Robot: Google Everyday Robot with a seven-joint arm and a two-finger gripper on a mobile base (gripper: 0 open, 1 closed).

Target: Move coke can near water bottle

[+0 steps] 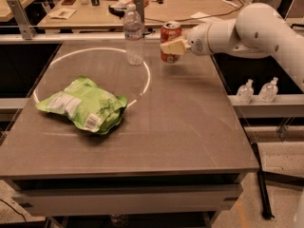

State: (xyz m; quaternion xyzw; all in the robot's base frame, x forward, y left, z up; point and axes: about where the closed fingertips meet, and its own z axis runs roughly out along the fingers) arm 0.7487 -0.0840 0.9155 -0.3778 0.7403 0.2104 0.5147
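Note:
The coke can (169, 34) is red with a silver top and is held upright just above the far part of the table (190, 127). My gripper (172, 46) comes in from the right on a white arm and is shut on the can's side. The water bottle (134, 35) is tall and clear with a white cap. It stands upright on the table just left of the can, with a small gap between them.
A green chip bag (83, 105) lies at the table's left middle, partly inside a white circle marked on the tabletop (147, 75). Two tiny clear bottles (258, 90) stand on a ledge right of the table. A cluttered desk (190, 4) runs behind.

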